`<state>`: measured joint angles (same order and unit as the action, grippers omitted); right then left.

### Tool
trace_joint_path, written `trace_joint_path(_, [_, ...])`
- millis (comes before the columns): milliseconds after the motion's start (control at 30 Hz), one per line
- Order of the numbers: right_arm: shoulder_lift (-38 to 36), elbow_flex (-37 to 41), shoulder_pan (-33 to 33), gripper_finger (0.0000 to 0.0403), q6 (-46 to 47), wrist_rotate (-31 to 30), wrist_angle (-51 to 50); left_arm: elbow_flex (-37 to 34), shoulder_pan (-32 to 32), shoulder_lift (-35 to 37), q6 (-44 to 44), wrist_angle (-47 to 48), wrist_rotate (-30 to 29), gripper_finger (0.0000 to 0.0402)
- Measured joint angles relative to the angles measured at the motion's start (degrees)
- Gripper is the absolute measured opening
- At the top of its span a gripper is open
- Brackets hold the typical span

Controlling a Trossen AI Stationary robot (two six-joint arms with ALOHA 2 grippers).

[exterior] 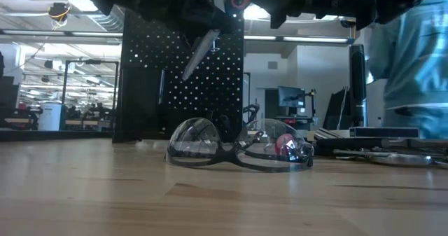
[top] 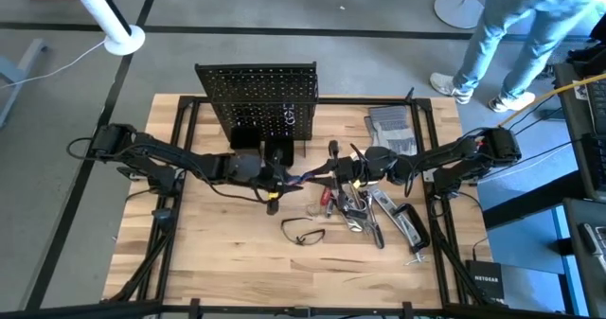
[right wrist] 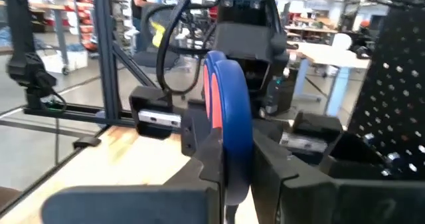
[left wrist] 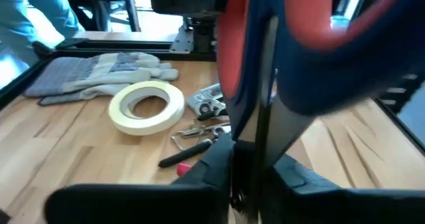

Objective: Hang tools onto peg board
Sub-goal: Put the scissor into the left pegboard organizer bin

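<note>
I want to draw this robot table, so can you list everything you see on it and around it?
Peg board: one, black, upright at the table's far side.
Safety glasses: one, clear with a black frame, near the table's front.
Tape roll: one, cream white, flat beside the gloves.
Work gloves: one pair, grey, far right of the table.
Loose hand tools: a small pile, red handles and silver metal, right of centre.
Scissors: one, red and blue handles, between both claws.
Person: one, in blue jeans, behind the table.
Left claw: dark, mid-table, on the scissors.
Right claw: dark, mid-table, closed on the scissors.

high: overhead | low: table-level | both share safety glasses (top: 303, 232), probably
</note>
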<state>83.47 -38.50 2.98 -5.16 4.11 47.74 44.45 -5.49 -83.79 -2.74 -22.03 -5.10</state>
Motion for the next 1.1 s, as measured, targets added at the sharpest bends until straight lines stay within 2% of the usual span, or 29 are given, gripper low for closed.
trace_joint_path(133, [-0.8,0.0,0.0,0.0046,0.2,-1.2,-0.1,0.0,0.0,0.8,0.2,1.8,-0.1,0.0092])
trace_joint_path(233, [-1.9,0.0,0.0,0.0044,0.2,-1.4,-0.4,0.0,0.2,4.1,0.0,6.6,-0.1,0.0111])
trace_joint_path(433, [-4.6,-0.5,0.0,0.0044,0.0,-2.9,-4.0,0.0,0.3,15.1,-1.4,20.4,-0.2,0.0125])
trace_joint_path(567, [-4.5,-3.8,0.0,0.0044,-2.8,-5.0,-8.5,0.0,0.2,22.9,-2.5,28.1,-1.8,0.0126])
trace_joint_path(733, [-2.0,-10.1,0.0,0.0044,-7.0,-9.7,-13.9,0.0,0.2,30.7,-2.4,32.0,-5.7,0.0127])
trace_joint_path(933, [3.4,-17.6,0.0,0.0044,-14.6,-13.8,-14.2,0.0,0.2,37.0,0.1,32.7,-6.1,0.0127])
trace_joint_path(1100, [9.7,-24.5,-0.1,0.0044,-20.1,-14.2,-14.6,0.0,0.2,42.2,0.4,35.8,-10.0,0.0127])
